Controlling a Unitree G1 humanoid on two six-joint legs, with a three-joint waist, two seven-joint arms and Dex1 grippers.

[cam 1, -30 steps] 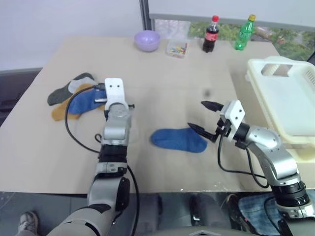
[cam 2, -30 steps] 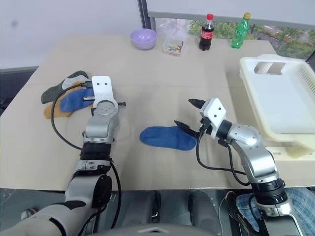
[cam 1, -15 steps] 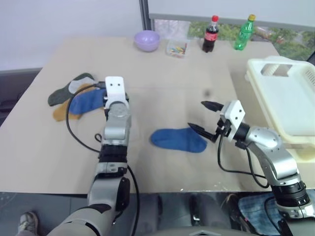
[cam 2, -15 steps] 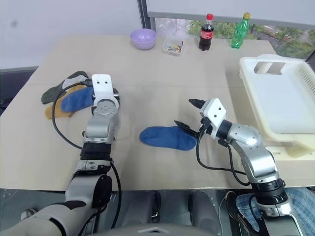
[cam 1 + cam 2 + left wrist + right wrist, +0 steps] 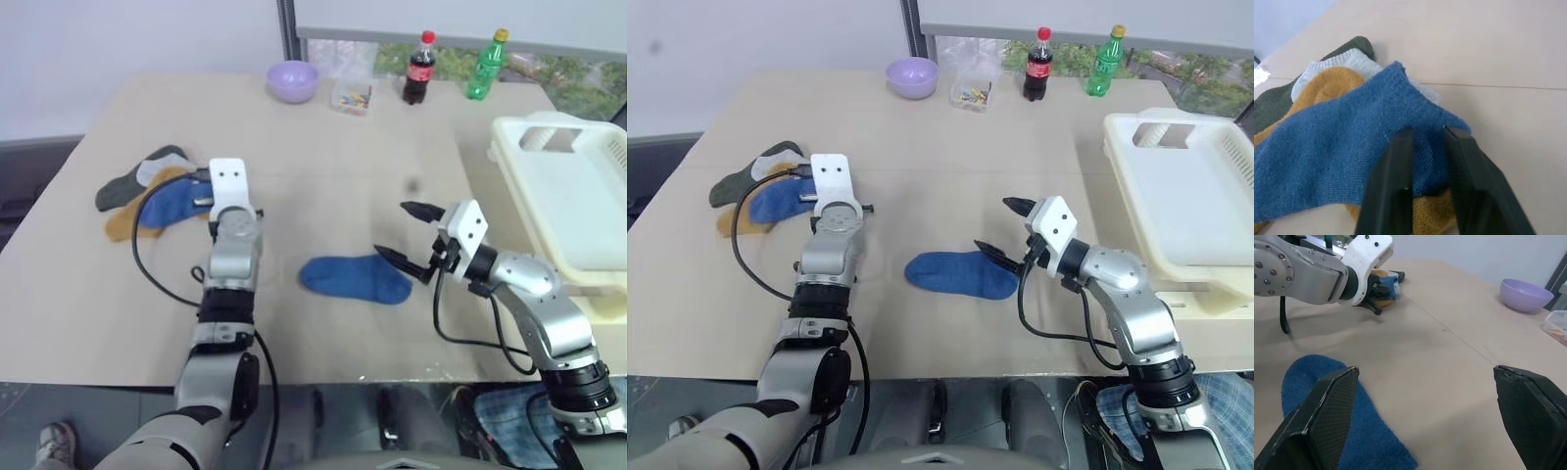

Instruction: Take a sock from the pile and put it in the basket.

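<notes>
The pile (image 5: 137, 191) of loose socks lies at the table's left: dark green, whitish, mustard and a blue sock (image 5: 1342, 161) on top. My left gripper (image 5: 1427, 133) reaches into the pile's near-right edge, and its fingers are shut, pinching a fold of that blue sock. A second blue sock (image 5: 355, 278) lies flat alone at the table's middle. My right gripper (image 5: 395, 230) hovers just right of it, open wide and holding nothing. The cream-white basket (image 5: 511, 139) stands at the right edge of the table.
A lilac bowl (image 5: 293, 80), a small clear box (image 5: 352, 96) of coloured bits, a cola bottle (image 5: 419, 67) and a green bottle (image 5: 487, 65) line the far edge. Bare tabletop lies between the lone sock and the basket.
My left gripper opened over the pile's blue sock and closed again on its edge. The right arm has kept still.
</notes>
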